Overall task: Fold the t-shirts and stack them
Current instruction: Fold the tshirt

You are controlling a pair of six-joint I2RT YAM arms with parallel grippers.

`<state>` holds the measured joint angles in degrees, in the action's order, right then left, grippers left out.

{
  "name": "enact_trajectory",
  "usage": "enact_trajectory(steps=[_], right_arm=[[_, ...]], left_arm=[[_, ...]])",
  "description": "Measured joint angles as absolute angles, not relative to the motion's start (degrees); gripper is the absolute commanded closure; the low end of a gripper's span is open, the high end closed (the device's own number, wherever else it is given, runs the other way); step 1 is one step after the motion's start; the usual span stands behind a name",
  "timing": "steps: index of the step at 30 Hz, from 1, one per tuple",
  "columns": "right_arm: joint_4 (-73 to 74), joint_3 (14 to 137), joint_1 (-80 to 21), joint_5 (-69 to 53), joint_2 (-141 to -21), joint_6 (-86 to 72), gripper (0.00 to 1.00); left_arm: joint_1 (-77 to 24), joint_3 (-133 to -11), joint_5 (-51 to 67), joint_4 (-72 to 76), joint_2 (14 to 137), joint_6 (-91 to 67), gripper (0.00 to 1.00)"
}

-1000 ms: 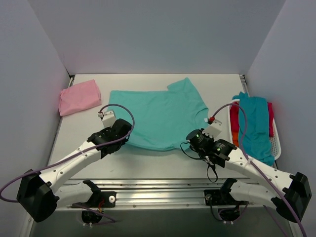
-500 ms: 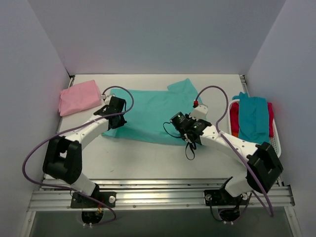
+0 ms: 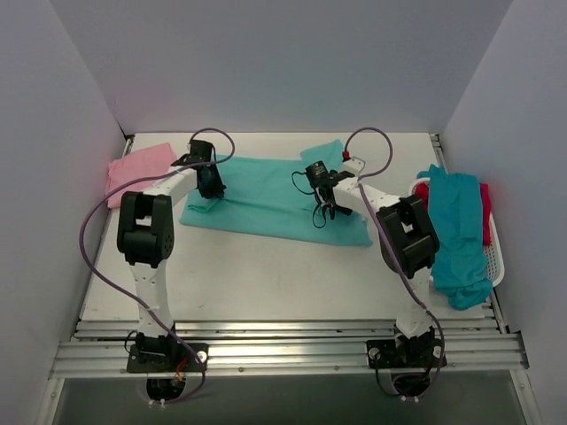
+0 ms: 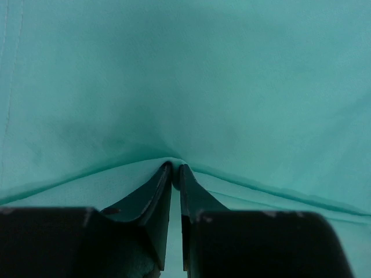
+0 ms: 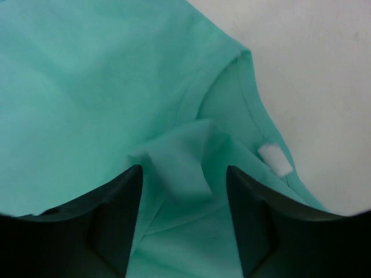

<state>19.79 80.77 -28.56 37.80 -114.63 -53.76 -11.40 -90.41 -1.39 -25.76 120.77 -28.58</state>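
Observation:
The mint-teal t-shirt (image 3: 266, 199) lies folded over itself across the back middle of the table. My left gripper (image 3: 211, 184) rests on its left end. In the left wrist view the jaws (image 4: 175, 167) stand almost together, with a small ridge of the mint cloth (image 4: 185, 87) pinched at their tips. My right gripper (image 3: 321, 195) is over the shirt's right part. In the right wrist view it is open (image 5: 184, 168), with a loose hump of cloth (image 5: 179, 162) lying free between the fingers. The white neck label (image 5: 274, 159) shows just right of them. A folded light pink t-shirt (image 3: 137, 168) lies at the back left.
A white plastic basket (image 3: 498, 257) stands at the right edge. A teal-blue shirt (image 3: 456, 235) is draped over it, and red cloth (image 3: 485, 212) lies underneath. Grey walls close in the table on three sides.
Both arms have swung from the near edge to the back, carrying the shirt's near hem over and folding it in toward the middle. The right jaws have opened and let go.

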Motion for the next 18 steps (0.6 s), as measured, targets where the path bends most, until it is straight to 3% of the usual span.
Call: enact_trajectory(steps=[1, 2, 3, 11, 18], right_arm=[[20.1, 83.3, -27.8, 37.7, -116.9, -52.7, 0.23], [20.2, 85.2, -27.3, 37.8, -118.4, -52.0, 0.01], [20.2, 86.7, -26.7, 37.8, -119.7, -51.6, 0.0], [21.5, 94.2, -23.6, 39.8, -121.7, -47.9, 0.0], [21.3, 85.1, -23.6, 40.3, -112.3, -48.0, 0.0]], left_arm=[[-10.6, -91.9, -0.2, -26.2, 122.1, -28.2, 0.68], [-10.0, -93.0, 0.8, -26.4, 123.2, -27.8, 0.54], [-9.5, -93.5, 1.5, -26.6, 123.7, -27.6, 0.07], [-8.1, -93.2, 3.7, -26.3, 119.9, -28.4, 0.06], [-7.7, -88.1, 1.9, -23.9, 108.9, -28.9, 0.06]])
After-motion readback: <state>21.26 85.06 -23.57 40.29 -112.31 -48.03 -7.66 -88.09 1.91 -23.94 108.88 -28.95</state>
